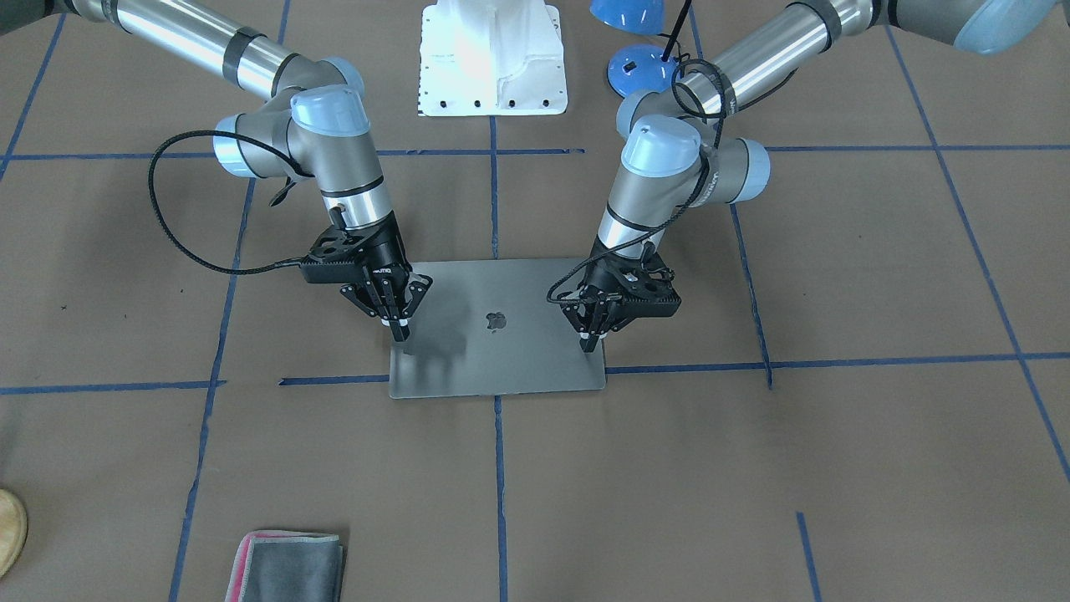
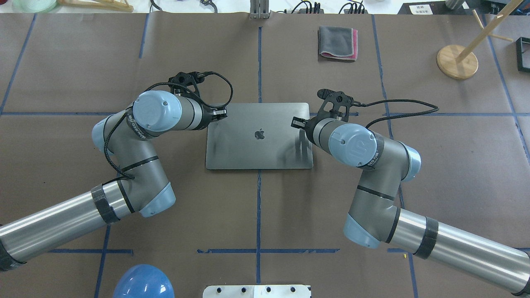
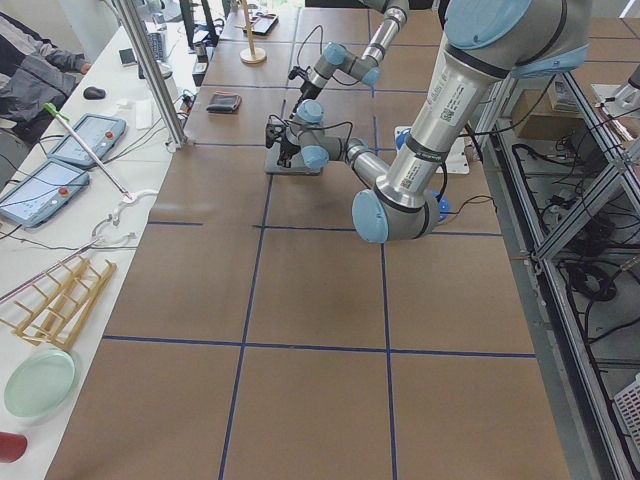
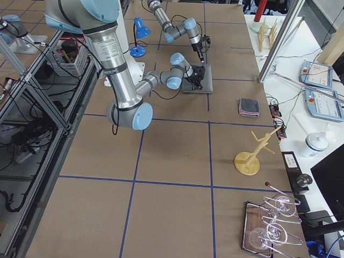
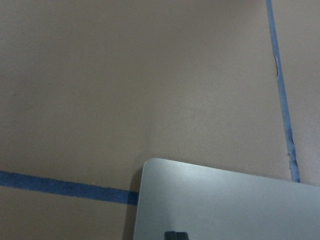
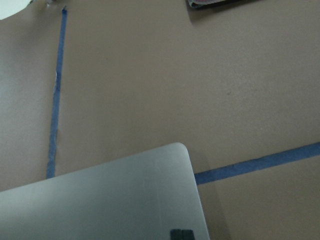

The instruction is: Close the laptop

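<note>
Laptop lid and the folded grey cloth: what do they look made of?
The laptop looks like metal, likely anodised aluminium: even matte grey lid, soft sheen, blurred shadows on it, dark logo. The cloth looks like soft fabric, perhaps microfibre: folded grey layers, pink edge, no shine. Fibre cannot be told.

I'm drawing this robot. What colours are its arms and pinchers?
The left arm and right arm are silver tubes with grey joints, pale blue caps and black bands. The left gripper and right gripper are black, with thin fingers and a braided black cable each.
</note>
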Available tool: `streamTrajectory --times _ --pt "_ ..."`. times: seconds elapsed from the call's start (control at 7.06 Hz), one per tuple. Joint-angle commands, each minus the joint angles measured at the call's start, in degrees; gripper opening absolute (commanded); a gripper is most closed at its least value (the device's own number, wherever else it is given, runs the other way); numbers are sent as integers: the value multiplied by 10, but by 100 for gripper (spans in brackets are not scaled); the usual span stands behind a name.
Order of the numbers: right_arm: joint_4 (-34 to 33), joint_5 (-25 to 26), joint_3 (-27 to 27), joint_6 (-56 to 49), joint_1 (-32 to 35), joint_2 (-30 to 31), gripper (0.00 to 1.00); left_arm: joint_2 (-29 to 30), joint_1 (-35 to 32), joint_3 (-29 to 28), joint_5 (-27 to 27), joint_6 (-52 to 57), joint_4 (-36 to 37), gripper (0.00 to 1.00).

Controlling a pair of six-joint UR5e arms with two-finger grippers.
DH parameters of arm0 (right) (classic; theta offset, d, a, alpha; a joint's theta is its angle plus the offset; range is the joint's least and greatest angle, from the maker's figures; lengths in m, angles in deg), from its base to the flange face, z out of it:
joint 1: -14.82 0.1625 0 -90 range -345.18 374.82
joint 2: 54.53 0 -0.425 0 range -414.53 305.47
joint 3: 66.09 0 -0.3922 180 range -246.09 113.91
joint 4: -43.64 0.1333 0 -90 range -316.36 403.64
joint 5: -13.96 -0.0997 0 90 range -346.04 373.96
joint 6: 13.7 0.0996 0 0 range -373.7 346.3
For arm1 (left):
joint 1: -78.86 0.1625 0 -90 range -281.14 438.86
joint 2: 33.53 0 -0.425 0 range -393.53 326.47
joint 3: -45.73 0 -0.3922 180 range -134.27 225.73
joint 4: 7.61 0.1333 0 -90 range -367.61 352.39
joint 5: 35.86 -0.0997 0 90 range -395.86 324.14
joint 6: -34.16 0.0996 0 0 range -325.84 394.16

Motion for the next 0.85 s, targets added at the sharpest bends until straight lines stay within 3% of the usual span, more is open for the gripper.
streamTrajectory --times 0.0,0.28,0.71 --pt "-104 -46 -45 -25 10 0 99 -1 -13 0 51 18 3 99" --pt "-115 -82 -60 -76 22 6 99 -6 -14 5 60 20 24 99" --pt "-142 -178 -92 -197 71 41 99 -83 -37 164 129 66 211 99"
